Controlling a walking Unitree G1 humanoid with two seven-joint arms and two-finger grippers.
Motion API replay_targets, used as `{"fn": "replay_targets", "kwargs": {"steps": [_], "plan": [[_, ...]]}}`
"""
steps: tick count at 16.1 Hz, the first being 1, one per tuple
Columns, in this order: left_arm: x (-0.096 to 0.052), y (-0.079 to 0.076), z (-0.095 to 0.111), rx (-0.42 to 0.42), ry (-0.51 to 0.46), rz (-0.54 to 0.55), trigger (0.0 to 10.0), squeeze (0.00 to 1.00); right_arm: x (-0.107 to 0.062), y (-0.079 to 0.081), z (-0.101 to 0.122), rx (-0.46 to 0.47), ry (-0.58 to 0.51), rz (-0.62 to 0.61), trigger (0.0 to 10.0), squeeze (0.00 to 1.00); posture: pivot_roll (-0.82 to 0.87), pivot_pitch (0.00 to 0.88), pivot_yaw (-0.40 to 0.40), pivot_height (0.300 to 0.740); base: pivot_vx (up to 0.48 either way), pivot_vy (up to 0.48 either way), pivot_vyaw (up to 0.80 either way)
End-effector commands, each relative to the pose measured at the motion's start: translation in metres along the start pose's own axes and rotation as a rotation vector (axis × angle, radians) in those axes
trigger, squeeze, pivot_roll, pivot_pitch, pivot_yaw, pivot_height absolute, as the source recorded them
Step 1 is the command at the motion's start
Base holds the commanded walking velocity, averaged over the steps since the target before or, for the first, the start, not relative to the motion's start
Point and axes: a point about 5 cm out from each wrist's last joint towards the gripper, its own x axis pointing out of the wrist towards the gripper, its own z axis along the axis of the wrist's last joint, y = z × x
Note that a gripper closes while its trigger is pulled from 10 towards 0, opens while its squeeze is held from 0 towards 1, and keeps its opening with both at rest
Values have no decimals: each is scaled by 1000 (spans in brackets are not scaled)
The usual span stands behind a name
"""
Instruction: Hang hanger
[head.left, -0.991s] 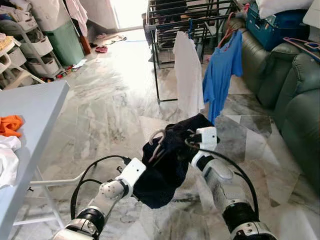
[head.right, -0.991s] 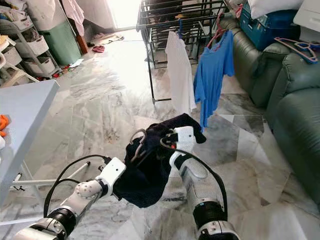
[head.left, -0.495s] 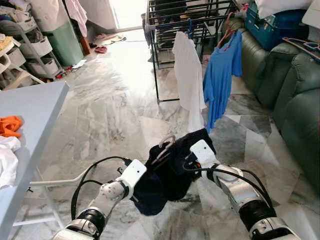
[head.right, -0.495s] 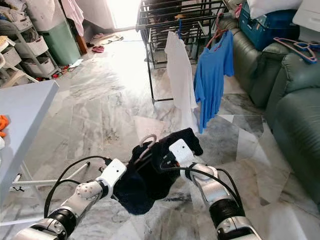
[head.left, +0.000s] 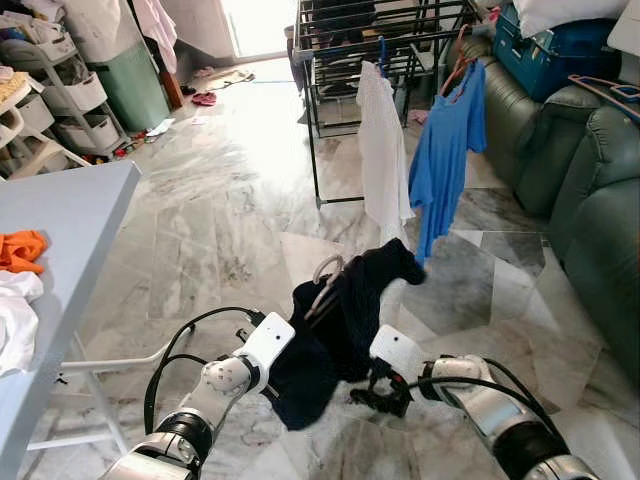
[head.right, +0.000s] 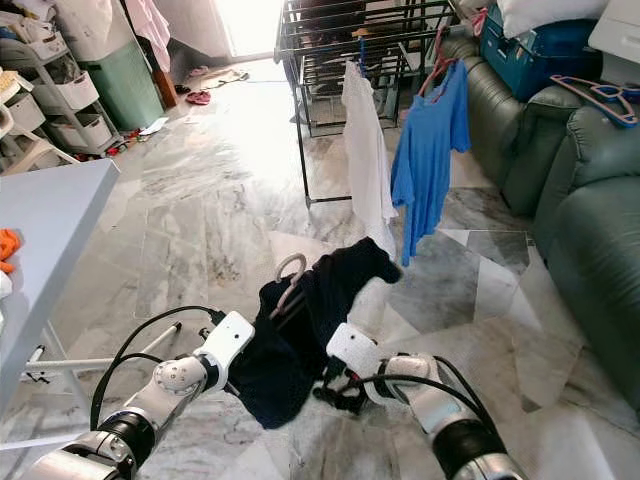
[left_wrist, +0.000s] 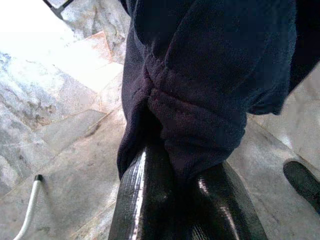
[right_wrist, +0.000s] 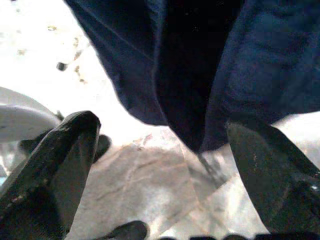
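Left jaws (left_wrist: 175, 200) clamped on navy garment (head.left: 340, 330), right jaws (right_wrist: 160, 165) wide, empty; drying rack (head.left: 340, 40) beyond.

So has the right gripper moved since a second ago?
Yes. The right gripper has let go and dropped below the dark garment, farther from the drying rack; its fingers are open.
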Motion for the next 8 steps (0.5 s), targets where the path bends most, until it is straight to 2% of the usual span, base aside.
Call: {"fn": "replay_targets", "kwargs": {"steps": [1,2,3,4,5,7,8], "plan": [[-1,10,7,5,-34,33,9922,0,0,5,14,-40,-64,45,10000,537,-212,0,147,740,0,0,0],[-2,10,7,4,-33,34,9882,0,-3,5,18,-51,-85,54,10000,384,-211,0,147,740,0,0,0],[-2,11,7,5,-33,35,9882,0,-7,4,21,-57,-101,55,10000,35,-212,0,148,740,0,0,0],[-3,14,7,9,-30,40,9647,0,-19,-2,31,-91,-161,43,10000,0,-215,0,152,740,0,0,0],[-3,15,7,12,-28,41,9647,0,-23,-5,33,-97,-177,39,10000,0,-215,0,153,740,0,0,0],[-5,19,5,52,-16,36,9059,0,-48,-23,43,-169,-222,-36,10000,0,-220,0,154,740,0,0,0],[-7,20,4,75,-10,30,7804,0,-58,-31,41,-210,-198,-69,10000,0,-223,0,155,740,0,0,0]]}}
